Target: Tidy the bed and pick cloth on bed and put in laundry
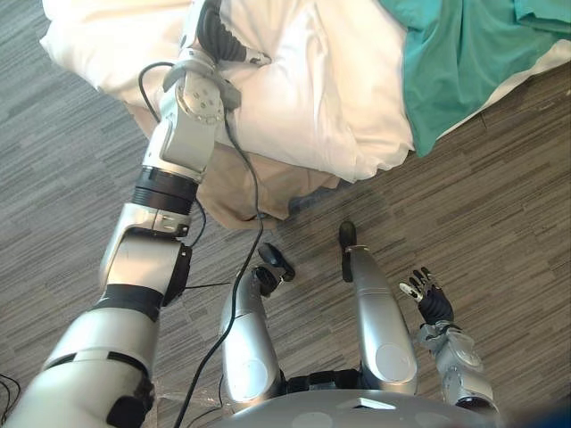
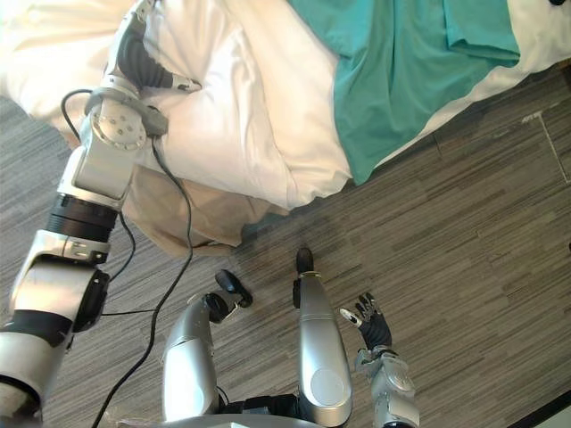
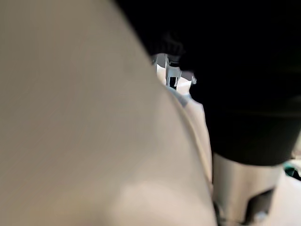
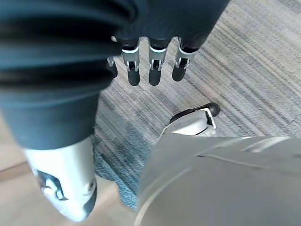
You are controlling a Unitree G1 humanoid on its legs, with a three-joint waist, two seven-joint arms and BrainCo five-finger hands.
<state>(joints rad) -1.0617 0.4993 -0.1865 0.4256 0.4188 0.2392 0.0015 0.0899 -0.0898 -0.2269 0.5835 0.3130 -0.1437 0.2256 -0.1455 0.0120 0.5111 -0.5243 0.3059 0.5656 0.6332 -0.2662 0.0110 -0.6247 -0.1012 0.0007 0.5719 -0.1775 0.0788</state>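
Note:
A teal cloth (image 1: 464,53) lies spread over the bed's upper right part and hangs a little over the edge. Beside it a bulky white duvet (image 1: 312,98) is bunched at the bed's corner and droops toward the floor. My left arm reaches up onto the duvet, and my left hand (image 1: 217,34) presses into its folds, well left of the teal cloth. White fabric (image 3: 84,117) sits right against the left wrist camera. My right hand (image 1: 428,296) hangs low at my right side over the floor, open and holding nothing, with its fingers (image 4: 155,66) straight.
A beige bed skirt (image 1: 241,192) hangs below the duvet at the bed's corner. Grey plank flooring (image 1: 500,196) surrounds the bed to the right and in front.

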